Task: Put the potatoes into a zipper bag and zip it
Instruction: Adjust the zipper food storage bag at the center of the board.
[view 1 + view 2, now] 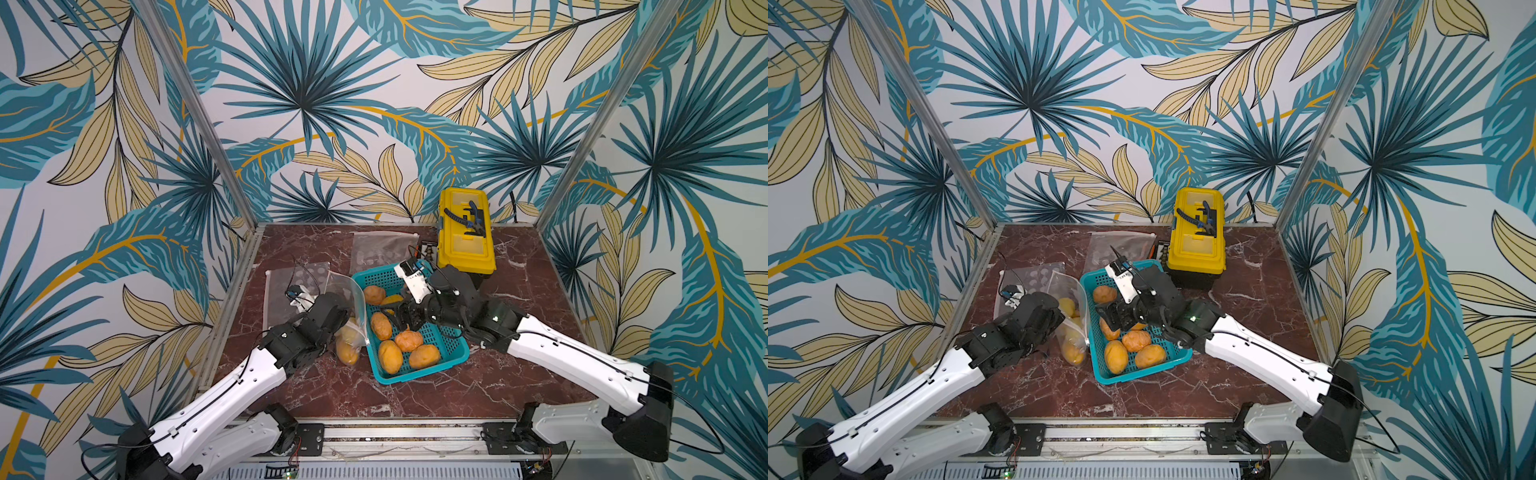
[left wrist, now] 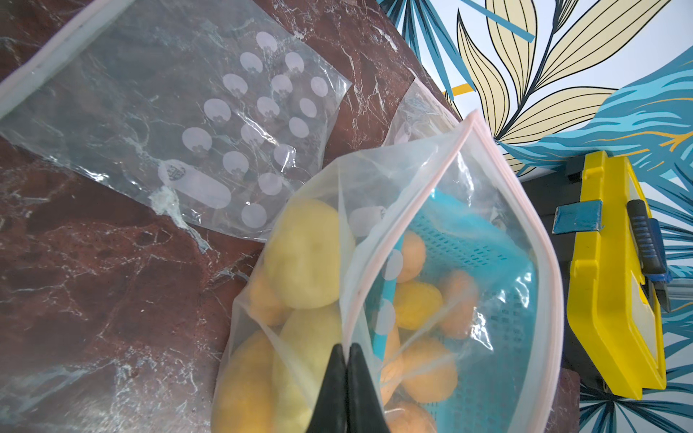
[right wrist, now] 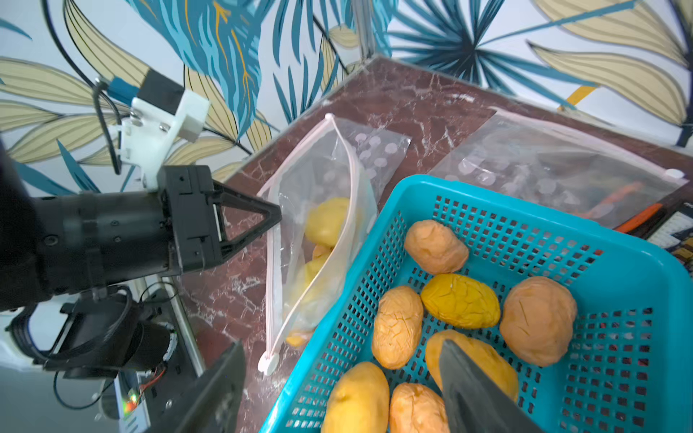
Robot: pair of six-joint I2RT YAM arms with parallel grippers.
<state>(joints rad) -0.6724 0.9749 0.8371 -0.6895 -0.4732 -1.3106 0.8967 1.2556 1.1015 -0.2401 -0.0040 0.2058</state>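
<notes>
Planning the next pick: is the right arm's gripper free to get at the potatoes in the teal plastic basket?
Probably yes. The right gripper is open just above the teal plastic basket, and the orange-yellow potatoes lie uncovered beneath it.

I see the potatoes in two groups. Eight oval, rough-skinned, yellow-orange to tan potatoes (image 3: 461, 300) lie loose in the teal perforated plastic basket (image 3: 618, 360), some touching one another; one is deeper yellow, the rest more orange with cracked skin. Several paler yellow potatoes (image 2: 303, 255) are piled inside the clear plastic zipper bag with a pink zip strip (image 3: 315, 240), which stands just beside the basket with its mouth gaping and the white slider at one end.
</notes>
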